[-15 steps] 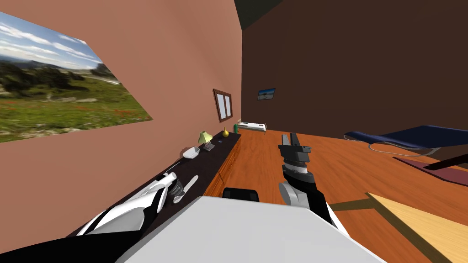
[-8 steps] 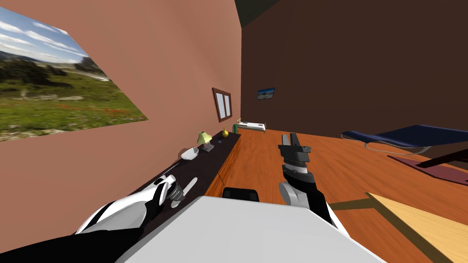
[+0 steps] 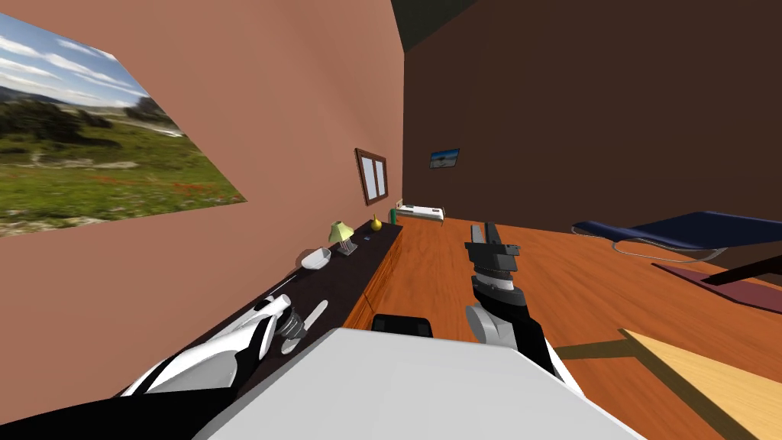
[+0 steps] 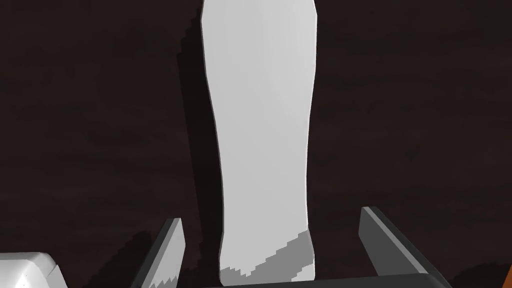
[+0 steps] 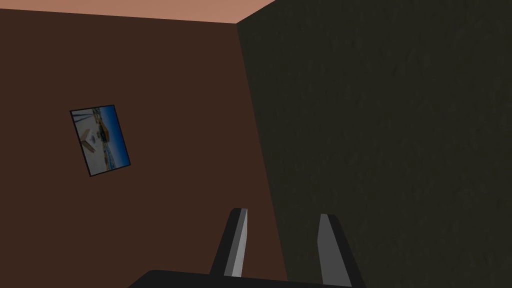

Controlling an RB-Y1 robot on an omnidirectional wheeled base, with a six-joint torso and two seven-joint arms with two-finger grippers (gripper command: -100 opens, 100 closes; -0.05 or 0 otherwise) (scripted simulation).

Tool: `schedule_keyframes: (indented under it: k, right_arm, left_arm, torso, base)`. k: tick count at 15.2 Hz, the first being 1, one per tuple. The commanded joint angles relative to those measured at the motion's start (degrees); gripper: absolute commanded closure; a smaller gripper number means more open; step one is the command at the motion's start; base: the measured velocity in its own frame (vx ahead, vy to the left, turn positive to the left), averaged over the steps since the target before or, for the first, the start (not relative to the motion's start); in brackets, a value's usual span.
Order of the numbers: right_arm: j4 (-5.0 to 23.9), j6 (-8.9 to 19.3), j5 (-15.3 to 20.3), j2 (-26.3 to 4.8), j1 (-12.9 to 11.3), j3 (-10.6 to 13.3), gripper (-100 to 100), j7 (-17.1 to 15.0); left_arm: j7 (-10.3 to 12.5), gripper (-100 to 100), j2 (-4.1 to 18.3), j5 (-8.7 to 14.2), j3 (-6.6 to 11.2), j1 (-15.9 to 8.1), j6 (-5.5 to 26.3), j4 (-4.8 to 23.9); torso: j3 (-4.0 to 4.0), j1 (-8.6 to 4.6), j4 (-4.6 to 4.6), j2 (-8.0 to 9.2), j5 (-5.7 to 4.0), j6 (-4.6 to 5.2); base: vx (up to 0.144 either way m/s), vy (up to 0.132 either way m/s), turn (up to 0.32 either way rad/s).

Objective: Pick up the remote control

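The left end effector (image 3: 292,334) hangs low over the near end of the desk (image 3: 359,263), a long, dark-topped piece set against the pink wall. Its two fingers are spread wide and straddle the near end of the remote control (image 3: 315,313) with a gap on each side, touching neither edge.

In the left wrist view the remote control (image 4: 262,125) is a long, plain, pale grey slab with rounded ends, slightly narrower at the waist, with no buttons drawn. It lies flat on the desk (image 4: 100,125), lengthwise along it, and runs straight away from the end effector (image 4: 270,215).

Farther along the desk stands a white bowl (image 3: 316,258); what it holds cannot be made out. Beyond it on the desk are a small lamp (image 3: 341,231) with a green shade, a yellow ornament (image 3: 376,223) and, at the far end, a green bottle (image 3: 394,215).

To the right of the desk, over the wooden floor (image 3: 435,267), the right end effector (image 3: 484,228) points upward, its fingers (image 5: 327,245) parted by a narrow gap and holding nothing.
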Motion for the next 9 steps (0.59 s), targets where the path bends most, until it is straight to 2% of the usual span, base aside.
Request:
schedule_keyframes:
  k: [1,2,3,5,6,8,9]
  right_arm:
    - [0.0,0.0,0.0,0.0,0.0,0.0,0,0.0]
    - [0.0,0.0,0.0,0.0,0.0,0.0,0,0.0]
    - [0.0,0.0,0.0,0.0,0.0,0.0,0,0.0]
    - [0.0,0.0,0.0,0.0,0.0,0.0,0,0.0]
    - [0.0,0.0,0.0,0.0,0.0,0.0,0,0.0]
    - [0.0,0.0,0.0,0.0,0.0,0.0,0,0.0]
    - [0.0,0.0,0.0,0.0,0.0,0.0,0,0.0]
  left_arm:
    - [1.5,-100,0.6,0.6,0.78,0.3,0.1,1.3]
    - [0.5,-100,0.2,0.3,0.38,0.1,-0.1,0.8]
    - [0.9,-100,-1.1,0.4,0.51,0.3,-1.9,1.4]
    - [0.9,-100,-1.1,0.4,0.51,0.3,-1.9,4.1]
    - [1.2,-100,-2.4,0.5,0.55,0.5,-3.6,1.8]
    - [1.4,-100,-3.1,0.5,0.57,0.6,-4.4,1.9]
    - [1.4,-100,-3.1,0.5,0.57,0.6,-4.4,0.5]
  torso:
    - [0.00,0.00,0.00,0.00,0.00,0.00]
    - [-0.08,-0.04,-0.03,-0.14,-0.01,0.01]
    - [-0.06,-0.02,-0.03,-0.07,-0.01,0.02]
    - [0.15,0.23,0.04,0.30,0.05,0.01]
    - [0.24,0.26,0.07,0.46,0.07,-0.03]
    - [0.33,0.34,0.12,0.60,0.07,0.01]
    - [0.36,0.34,0.13,0.65,0.08,-0.01]
  base:
    - [0.184,-0.036,0.018]
    - [0.113,-0.022,0.013]
    - [0.027,0.029,-0.022]
    - [-0.017,0.054,-0.046]
    - [-0.043,0.063,-0.015]
    - [-0.043,0.064,-0.040]
    - [-0.040,0.055,-0.017]
